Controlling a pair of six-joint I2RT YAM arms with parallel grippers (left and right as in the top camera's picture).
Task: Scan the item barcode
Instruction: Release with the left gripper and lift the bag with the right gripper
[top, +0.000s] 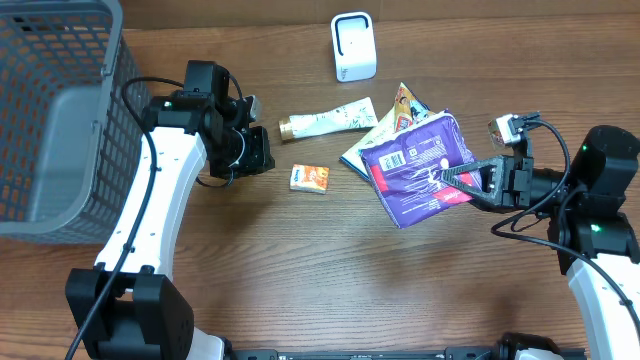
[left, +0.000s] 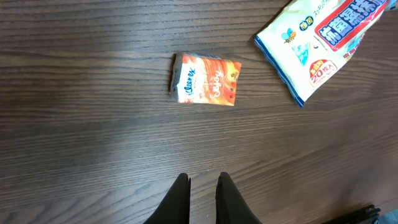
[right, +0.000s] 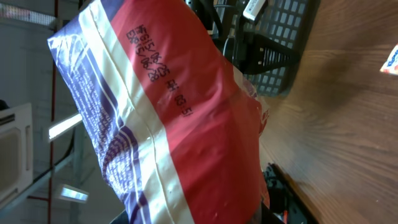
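One purple packet is gripped edgewise in the right hand

Dark wood-grain table — a strip light beyond.

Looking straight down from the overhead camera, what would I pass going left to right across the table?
Grey basket → left gripper → small orange packet → white scanner → purple packet → right gripper, which is gripping that packet.
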